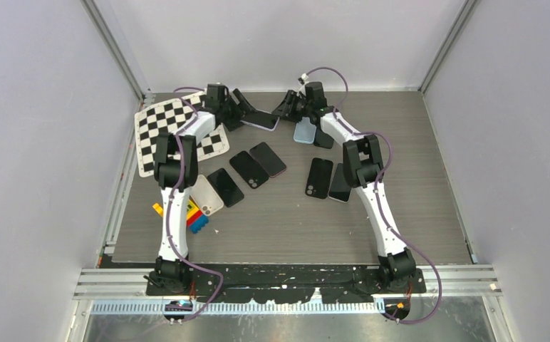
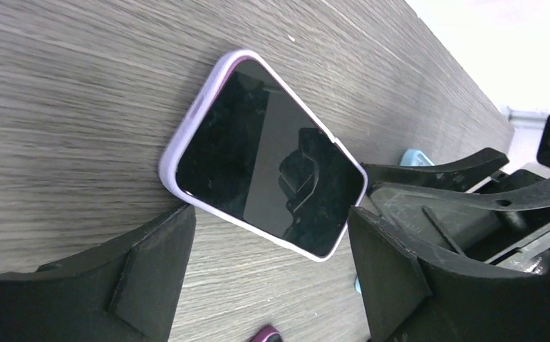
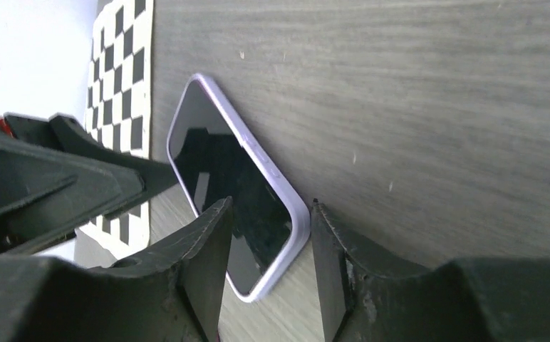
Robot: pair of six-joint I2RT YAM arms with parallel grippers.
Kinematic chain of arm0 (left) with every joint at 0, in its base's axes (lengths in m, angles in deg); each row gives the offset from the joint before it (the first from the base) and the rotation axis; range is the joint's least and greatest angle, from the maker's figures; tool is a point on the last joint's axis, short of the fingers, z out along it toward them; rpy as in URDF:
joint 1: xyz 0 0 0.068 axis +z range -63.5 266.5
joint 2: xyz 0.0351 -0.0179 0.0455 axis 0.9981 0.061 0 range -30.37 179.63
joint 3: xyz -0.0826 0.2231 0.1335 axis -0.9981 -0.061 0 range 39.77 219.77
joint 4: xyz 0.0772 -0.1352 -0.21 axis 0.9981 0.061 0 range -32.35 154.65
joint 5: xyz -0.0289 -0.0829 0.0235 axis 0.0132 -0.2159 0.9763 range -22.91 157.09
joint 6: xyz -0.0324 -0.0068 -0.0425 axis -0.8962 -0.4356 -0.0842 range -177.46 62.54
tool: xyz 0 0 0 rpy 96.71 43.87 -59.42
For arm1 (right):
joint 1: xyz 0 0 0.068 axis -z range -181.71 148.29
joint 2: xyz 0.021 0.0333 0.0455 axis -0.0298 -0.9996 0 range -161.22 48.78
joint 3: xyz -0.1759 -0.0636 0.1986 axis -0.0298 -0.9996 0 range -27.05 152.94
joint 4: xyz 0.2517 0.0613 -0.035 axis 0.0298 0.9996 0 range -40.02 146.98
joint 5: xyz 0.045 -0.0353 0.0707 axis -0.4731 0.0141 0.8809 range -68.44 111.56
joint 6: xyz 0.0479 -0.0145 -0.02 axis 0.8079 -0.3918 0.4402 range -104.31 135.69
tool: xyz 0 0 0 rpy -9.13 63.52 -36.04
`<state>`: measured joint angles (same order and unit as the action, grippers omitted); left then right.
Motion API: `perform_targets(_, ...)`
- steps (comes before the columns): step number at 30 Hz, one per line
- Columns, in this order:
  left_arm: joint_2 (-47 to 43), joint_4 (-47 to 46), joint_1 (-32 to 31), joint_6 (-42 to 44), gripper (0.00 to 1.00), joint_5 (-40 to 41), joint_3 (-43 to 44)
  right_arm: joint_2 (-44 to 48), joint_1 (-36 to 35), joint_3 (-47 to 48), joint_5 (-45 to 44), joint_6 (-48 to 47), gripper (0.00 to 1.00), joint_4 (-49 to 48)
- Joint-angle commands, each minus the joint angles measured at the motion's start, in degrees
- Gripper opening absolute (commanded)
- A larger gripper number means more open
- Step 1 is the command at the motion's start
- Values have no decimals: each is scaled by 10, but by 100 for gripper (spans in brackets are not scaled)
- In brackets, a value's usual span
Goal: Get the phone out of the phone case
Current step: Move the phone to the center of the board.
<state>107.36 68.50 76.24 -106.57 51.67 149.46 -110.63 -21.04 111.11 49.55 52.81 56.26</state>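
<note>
Your left gripper (image 2: 271,221) gapes wide, holding nothing, with the phone (image 2: 258,157) just ahead of its fingertips, centre frame. Your right gripper (image 3: 268,214) straddles the phone's corner, gap narrow; pinching or not, can't tell. The lilac phone case (image 2: 187,121) is on it, flat on the table (image 2: 80,85); checkerboard (image 3: 119,43) upper left, bare wood upper right

You worked in a robotics lab cell: grey panel walls (image 1: 37,142), aluminium rails (image 1: 464,279) at bottom, checkerboard sheet (image 1: 154,121) upper left.
</note>
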Motion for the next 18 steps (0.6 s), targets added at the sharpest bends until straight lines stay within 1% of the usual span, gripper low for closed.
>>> perform_targets(1,49,12,-16,-9,78,-109,-9,80,-25,-106,34,-105,49,57)
perform_targets(2,51,-1,-17,-16,74,-126,-14,104,-26,-133,29,-116,48,59)
perform_targets(4,52,-21,-19,-33,70,-157,-30,131,-28,-157,21,-144,47,72)
perform_targets(8,38,-100,-26,-94,65,-196,-99,161,-37,-179,-12,-193,46,105)
perform_targets(10,29,-142,-27,-122,64,-208,-130,170,-42,-180,-50,-212,51,134)
perform_targets(11,25,-160,-28,-133,64,-211,-144,177,-44,-182,-62,-218,59,145)
perform_targets(12,21,-173,-28,-141,63,-214,-154,184,-46,-190,-89,-219,64,149)
perform_targets(13,19,-178,-28,-145,62,-218,-160,188,-48,-194,-98,-220,74,149)
perform_targets(15,11,-180,-28,-146,62,-223,-167,192,-52,-197,-107,-224,88,152)
perform_targets(16,4,-180,-28,-146,62,-221,-173,192,-57,-195,-109,-231,92,158)
perform_targets(18,-10,-177,-27,-142,63,-209,-189,187,-68,-181,-123,-256,96,178)
